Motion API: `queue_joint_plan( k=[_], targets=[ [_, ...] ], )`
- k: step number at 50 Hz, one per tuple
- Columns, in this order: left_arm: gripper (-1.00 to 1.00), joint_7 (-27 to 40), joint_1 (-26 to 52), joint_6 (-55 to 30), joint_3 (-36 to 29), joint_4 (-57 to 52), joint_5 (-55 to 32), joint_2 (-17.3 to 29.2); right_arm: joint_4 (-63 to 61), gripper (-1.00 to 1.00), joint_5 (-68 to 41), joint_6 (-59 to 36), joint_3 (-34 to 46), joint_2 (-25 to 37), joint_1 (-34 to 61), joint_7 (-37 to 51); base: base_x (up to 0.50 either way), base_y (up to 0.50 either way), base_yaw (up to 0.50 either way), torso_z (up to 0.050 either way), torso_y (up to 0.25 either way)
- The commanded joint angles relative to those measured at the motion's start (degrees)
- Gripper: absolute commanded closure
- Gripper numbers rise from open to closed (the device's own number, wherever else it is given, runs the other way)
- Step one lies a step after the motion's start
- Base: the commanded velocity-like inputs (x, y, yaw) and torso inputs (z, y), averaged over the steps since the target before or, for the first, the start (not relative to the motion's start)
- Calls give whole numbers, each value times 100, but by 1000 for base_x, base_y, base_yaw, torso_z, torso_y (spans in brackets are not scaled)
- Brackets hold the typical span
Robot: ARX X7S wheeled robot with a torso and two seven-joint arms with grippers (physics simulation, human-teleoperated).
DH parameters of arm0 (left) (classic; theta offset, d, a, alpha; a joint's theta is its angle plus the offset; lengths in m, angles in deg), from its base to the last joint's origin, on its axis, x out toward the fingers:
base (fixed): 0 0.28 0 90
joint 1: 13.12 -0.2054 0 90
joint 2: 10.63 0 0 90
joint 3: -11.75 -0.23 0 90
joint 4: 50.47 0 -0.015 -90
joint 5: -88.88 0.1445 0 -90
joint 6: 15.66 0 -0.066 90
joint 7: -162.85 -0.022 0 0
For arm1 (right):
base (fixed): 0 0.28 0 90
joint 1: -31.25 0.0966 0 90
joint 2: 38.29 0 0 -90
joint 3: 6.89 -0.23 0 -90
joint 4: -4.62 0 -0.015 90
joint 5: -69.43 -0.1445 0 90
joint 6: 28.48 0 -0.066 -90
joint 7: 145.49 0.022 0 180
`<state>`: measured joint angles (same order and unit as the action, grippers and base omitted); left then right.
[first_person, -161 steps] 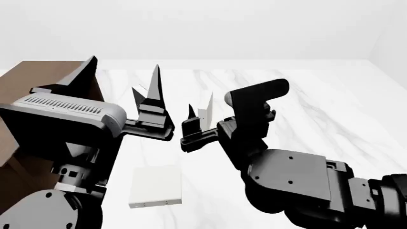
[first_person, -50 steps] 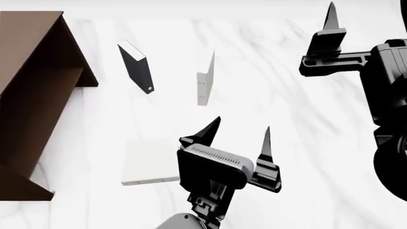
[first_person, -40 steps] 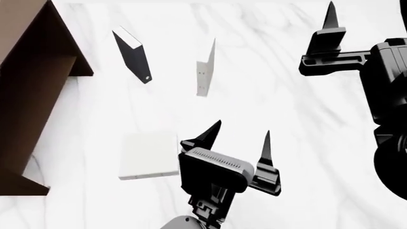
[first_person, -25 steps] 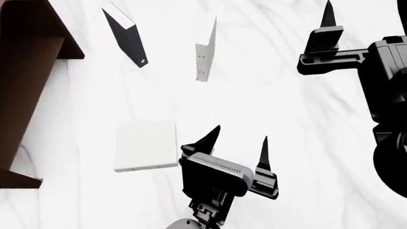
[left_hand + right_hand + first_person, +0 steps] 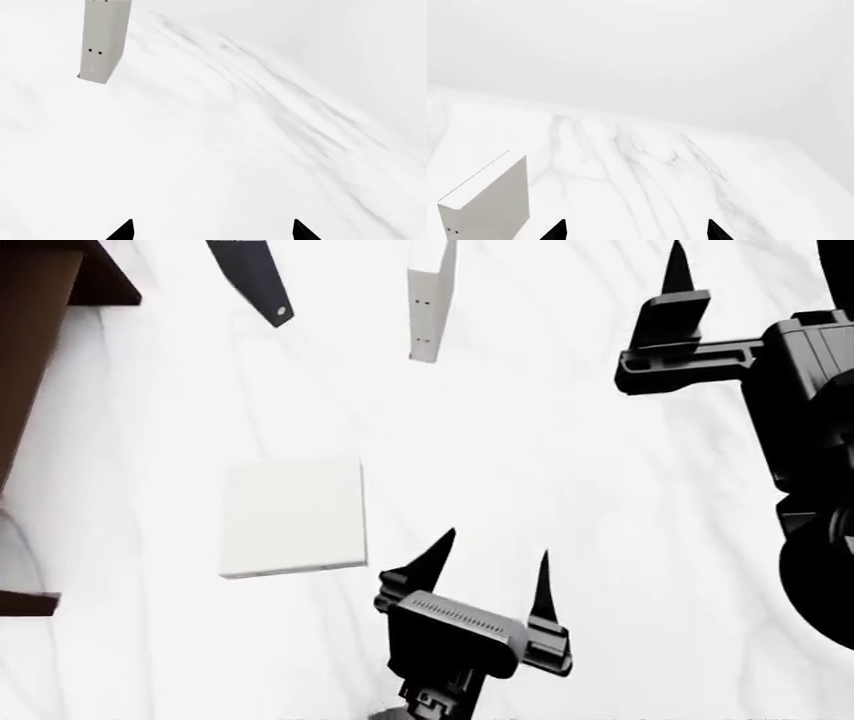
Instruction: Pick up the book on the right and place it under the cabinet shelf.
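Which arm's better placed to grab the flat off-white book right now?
Left. The left gripper is open and hangs close beside the book, and the cabinet is on that side too. The right gripper, also open, is much farther from the book.

Both arms matte black; left gripper [image 5: 487, 575] has pointed triangular fingers and ribbed grey plate; right gripper [image 5: 674, 280] blocky.
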<state>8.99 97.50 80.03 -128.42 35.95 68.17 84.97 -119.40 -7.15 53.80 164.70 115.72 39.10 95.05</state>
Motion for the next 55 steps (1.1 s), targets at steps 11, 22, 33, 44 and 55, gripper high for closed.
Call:
queue_joint_plan(
  k=[11,22,33,44,55],
  targets=[
    [-100,-9,-73,710,95,663,-64,-70,47,-100,-25,47,-25,-30,-102,-67,0,0,0,0,-144],
    [-100,14,-36,966,231,863,-234,-66,28,-100,-69,44,-46,-23,-124,-93,1,0,-1,0,-104],
    [-100,85,11,1159,364,1067,-344,-21,-24,-100,-159,42,-84,-34,-122,-131,2,0,-1,0,-2],
    [-100,217,7,1263,450,1130,-342,79,-84,-100,-320,94,-169,-34,-93,-189,2,0,0,-1,-4],
    [-100,376,-64,1291,527,1095,-338,230,-78,-100,-418,136,-221,-58,-99,-265,2,0,0,-2,-5]
  ],
)
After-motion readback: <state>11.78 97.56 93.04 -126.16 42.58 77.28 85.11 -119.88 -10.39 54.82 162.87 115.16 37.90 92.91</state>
